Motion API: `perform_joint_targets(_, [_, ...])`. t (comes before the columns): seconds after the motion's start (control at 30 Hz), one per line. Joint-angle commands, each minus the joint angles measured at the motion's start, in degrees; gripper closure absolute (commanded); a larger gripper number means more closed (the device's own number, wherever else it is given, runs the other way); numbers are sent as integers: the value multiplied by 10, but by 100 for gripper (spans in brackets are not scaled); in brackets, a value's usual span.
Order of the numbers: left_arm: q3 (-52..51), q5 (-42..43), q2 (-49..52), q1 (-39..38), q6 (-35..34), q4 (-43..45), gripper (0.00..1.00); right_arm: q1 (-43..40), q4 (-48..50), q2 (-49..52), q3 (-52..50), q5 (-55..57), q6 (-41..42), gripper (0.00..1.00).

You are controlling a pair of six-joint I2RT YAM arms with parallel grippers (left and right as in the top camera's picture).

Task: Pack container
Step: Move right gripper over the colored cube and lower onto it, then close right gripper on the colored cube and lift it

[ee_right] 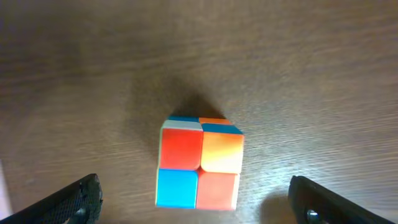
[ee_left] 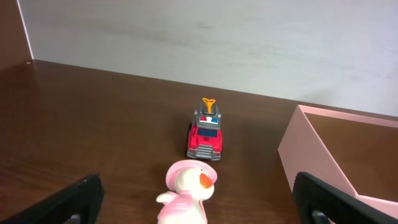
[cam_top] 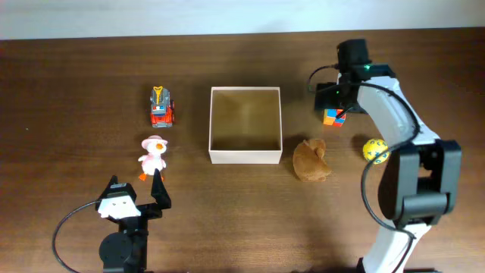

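Note:
The container (cam_top: 245,158), a square shallow box with white walls and a tan inside, stands open at mid-table with nothing in it; its left wall shows in the left wrist view (ee_left: 308,149). My left gripper (cam_top: 136,189) is open just in front of a pink-and-white duck (cam_top: 154,157), which stands between its fingers in the left wrist view (ee_left: 189,186). A red toy truck (cam_top: 161,108) (ee_left: 205,134) stands beyond the duck. My right gripper (cam_top: 339,98) is open above a colourful cube (cam_top: 333,117) (ee_right: 199,162), with one finger on either side of it.
A brown crumpled soft thing (cam_top: 311,161) lies right of the container's front corner. A yellow spotted ball (cam_top: 375,150) lies further right, beside the right arm. A pale wall edges the table's far side (cam_top: 227,15).

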Motion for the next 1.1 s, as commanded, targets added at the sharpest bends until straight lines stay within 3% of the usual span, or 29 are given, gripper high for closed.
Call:
perform_joint_targets(0.0, [-3,6,-3,1,9,1,1,-1,5,26,10,11,14,1])
perform_joint_targets(1.07, [-3,6,-3,1,9,1,1,-18,35,93,10,9,35,1])
